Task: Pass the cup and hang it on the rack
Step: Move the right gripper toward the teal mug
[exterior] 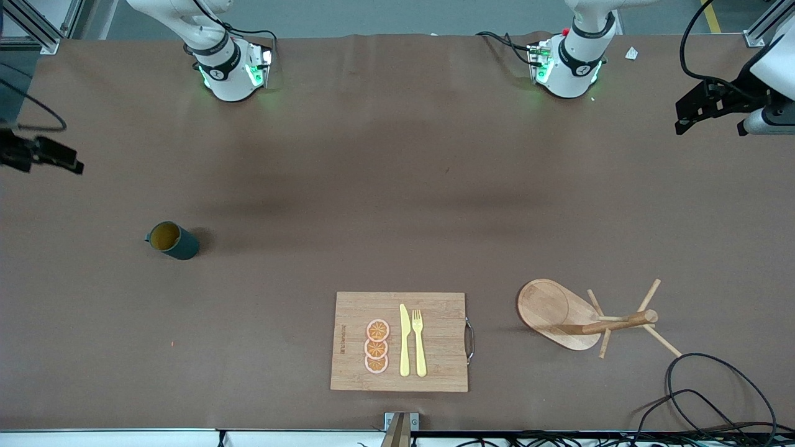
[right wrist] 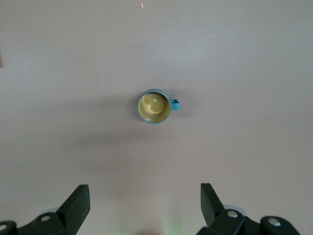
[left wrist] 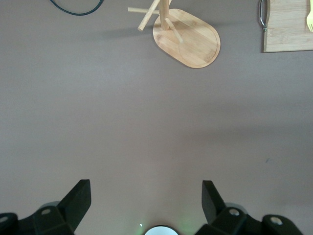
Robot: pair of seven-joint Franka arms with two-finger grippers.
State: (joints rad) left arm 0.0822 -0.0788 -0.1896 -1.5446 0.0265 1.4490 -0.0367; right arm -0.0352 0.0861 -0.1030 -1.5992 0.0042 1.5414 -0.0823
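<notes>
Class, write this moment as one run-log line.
stage: start | dark teal cup: upright, untouched | wooden mug rack: unloaded | left gripper: open | right gripper: open

So on the brown counter (exterior: 397, 205) I count one dark teal cylindrical cup with a mustard-yellow inside (exterior: 174, 240), one light wooden mug rack with an oval base (exterior: 559, 313), and one rectangular bamboo cutting board with a metal handle (exterior: 435, 372). On that board: three round orange slices (exterior: 377, 346), one yellow plastic knife (exterior: 404, 340), one yellow plastic fork (exterior: 419, 341). Two white robot arms, several black cables.
</notes>
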